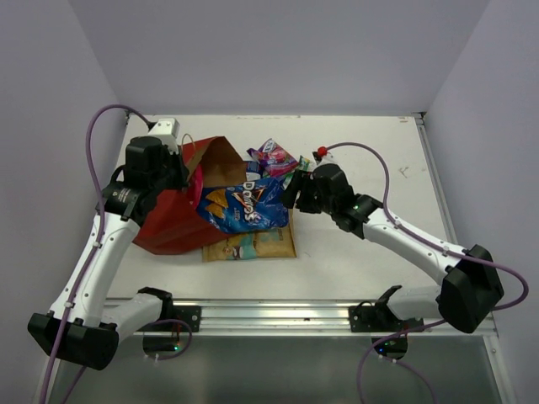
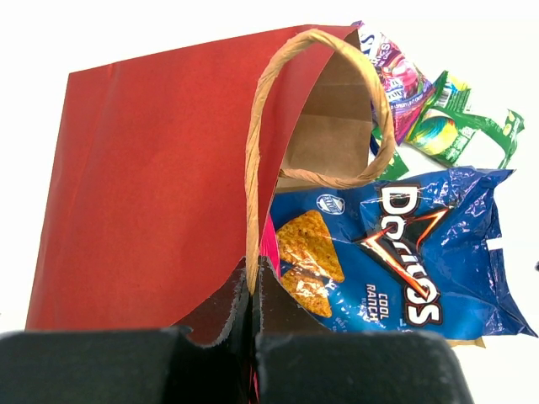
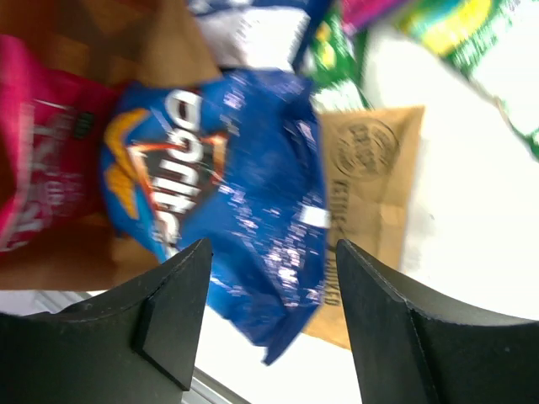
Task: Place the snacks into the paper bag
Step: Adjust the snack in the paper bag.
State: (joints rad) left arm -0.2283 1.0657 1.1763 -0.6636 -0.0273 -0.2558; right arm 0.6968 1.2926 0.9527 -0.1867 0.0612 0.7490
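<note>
The paper bag [image 1: 173, 223] holds the pink packet [image 3: 42, 160], blue packet [image 1: 248, 206] at its 3 o'clock mouth; left gripper [image 2: 253, 337] clamps its rim, right gripper [image 3: 271, 278] gapes empty

Left arm [image 1: 94, 252] has fingers [image 2: 215, 324] pressed together; right arm [image 1: 413, 240] holds fingers [image 3: 173, 316] apart.

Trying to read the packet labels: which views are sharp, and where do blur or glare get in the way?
Left wrist view: crisp, blue Doritos bag and paper bag both sharp, but the background is blown out to white. Right wrist view: blurred, the Doritos print smeared, bright glints on the foil. Top external view: evenly lit, soft shadows, only the big logo legible.
</note>
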